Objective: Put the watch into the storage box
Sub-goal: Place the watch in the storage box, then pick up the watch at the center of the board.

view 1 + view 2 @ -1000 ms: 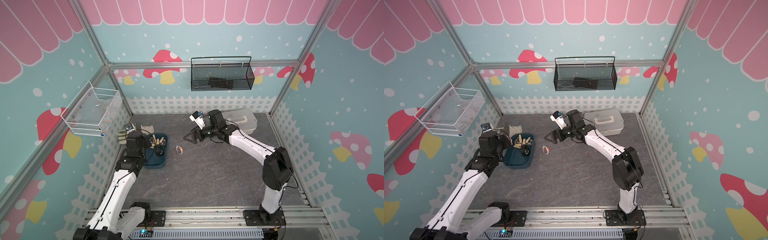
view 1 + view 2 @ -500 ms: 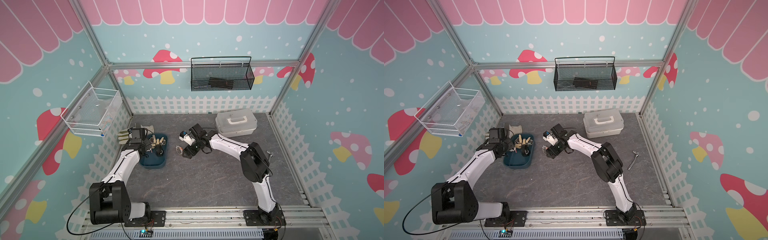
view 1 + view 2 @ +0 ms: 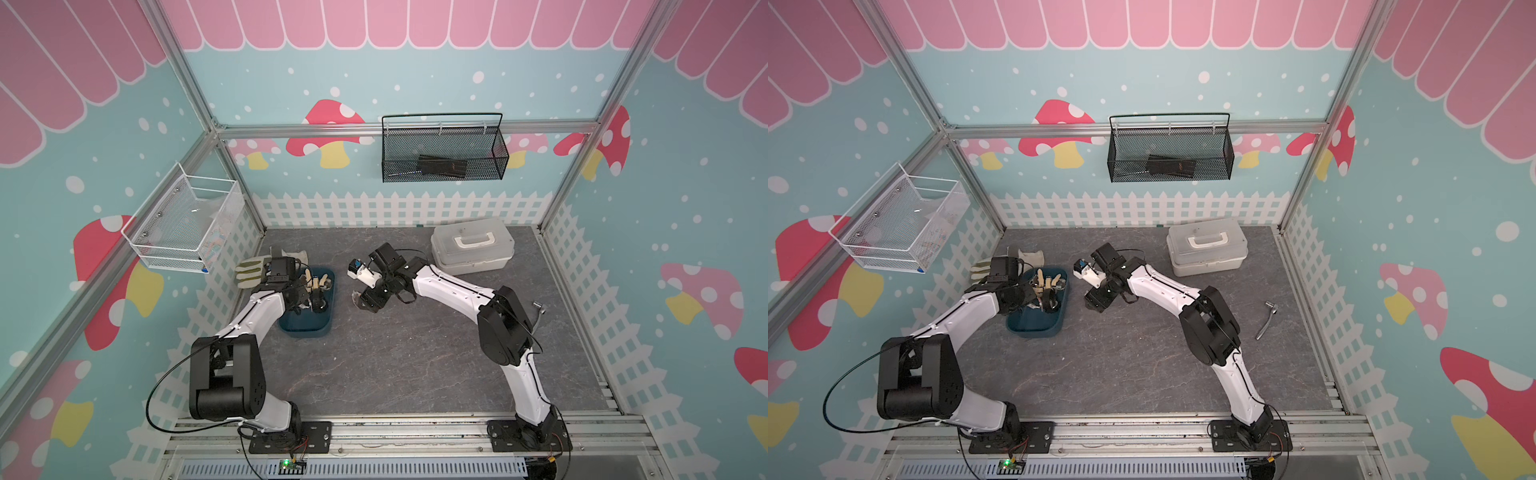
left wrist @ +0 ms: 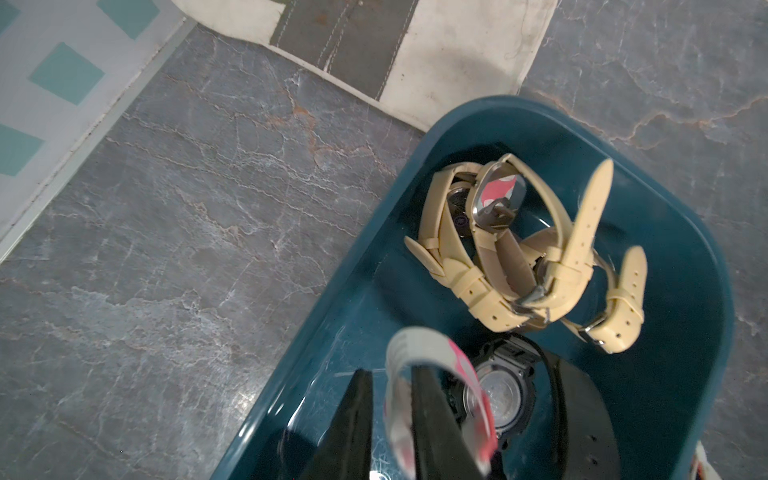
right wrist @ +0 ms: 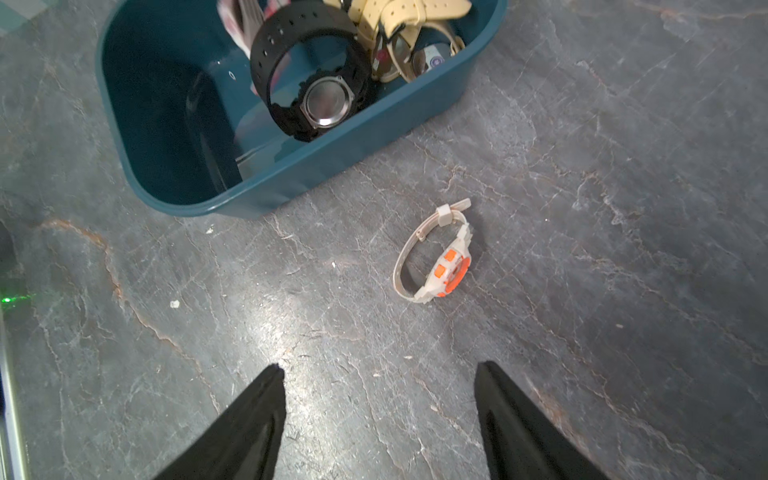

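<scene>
The right gripper (image 5: 380, 366) hangs open with the white-and-orange watch (image 5: 434, 259) lying just ahead of its tips, outside the teal storage box (image 5: 291, 183), so next it should reach down and pinch it.

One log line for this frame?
left gripper: part open, pink-white watch between jaws, over box | right gripper: open, empty, above table | orange watch: on table beside box

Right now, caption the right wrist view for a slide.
Open right gripper faces a white-and-orange watch lying on the tabletop just outside the teal storage box holding other watches.
</scene>
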Motion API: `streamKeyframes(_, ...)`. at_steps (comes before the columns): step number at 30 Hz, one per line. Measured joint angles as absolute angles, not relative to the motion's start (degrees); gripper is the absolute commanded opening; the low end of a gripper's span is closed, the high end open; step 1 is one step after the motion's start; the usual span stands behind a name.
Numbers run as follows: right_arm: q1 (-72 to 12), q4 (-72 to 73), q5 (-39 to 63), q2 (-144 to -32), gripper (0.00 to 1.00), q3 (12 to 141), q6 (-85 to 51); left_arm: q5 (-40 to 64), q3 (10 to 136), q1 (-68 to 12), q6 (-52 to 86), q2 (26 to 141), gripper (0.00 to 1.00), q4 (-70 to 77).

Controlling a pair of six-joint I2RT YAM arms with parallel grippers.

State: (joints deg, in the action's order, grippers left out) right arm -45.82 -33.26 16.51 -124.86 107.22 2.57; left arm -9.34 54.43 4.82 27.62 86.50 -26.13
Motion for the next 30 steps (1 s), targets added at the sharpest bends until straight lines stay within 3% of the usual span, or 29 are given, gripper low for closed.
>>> streamKeyframes(5, -45.91, -32.99, 18.92, -127.63, 0.71, 111.04, 3.18, -9.13, 54.43, 4.82, 27.94, 86.48, 0.38, -25.82)
streamKeyframes(11, -46.46, -32.95, 20.25, -131.94, 0.62, 114.21, 4.01, -8.29, 54.43, 4.84, 28.27, 83.46, 0.40, -25.87)
streamKeyframes(15, -47.31, -33.47, 19.68, -135.20, 0.46, 116.71, 4.67, -6.35, 54.43, 4.86, 28.36, 76.99, 0.41, -25.36)
streamKeyframes(30, -47.77, -40.47, 10.66, -144.20, 0.32, 126.58, 6.15, 0.97, 53.28, 4.86, 28.45, 68.01, 0.41, -21.43)
